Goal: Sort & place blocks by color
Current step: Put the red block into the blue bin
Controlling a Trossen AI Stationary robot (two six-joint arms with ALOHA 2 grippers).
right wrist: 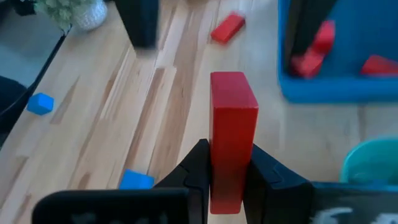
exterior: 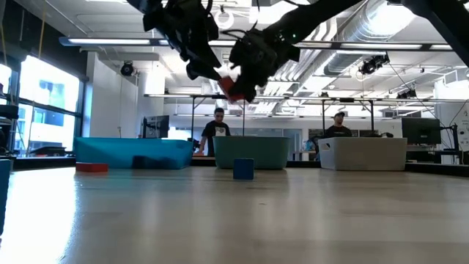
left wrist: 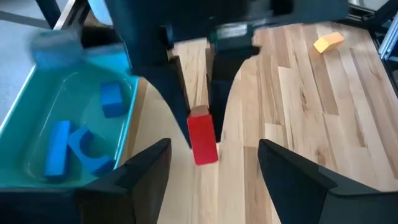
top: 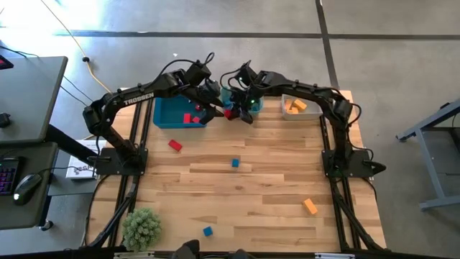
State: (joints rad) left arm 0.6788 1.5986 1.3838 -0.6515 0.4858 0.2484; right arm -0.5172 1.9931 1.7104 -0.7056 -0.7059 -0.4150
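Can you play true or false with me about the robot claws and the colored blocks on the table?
1. The right claw is squeezing a red block. True.
2. The left claw is holding that red block too. False: its fingers are spread open, and the block hangs ahead of them in the other claw.
3. The blue bin has red blocks in it. True.
4. The teal bin is full of orange blocks. False: the blocks inside it are blue.
5. An orange block lies loose on the table. True.
6. Every blue block is already in a bin. False: a blue block sits in the middle of the table, and another one near the plant.
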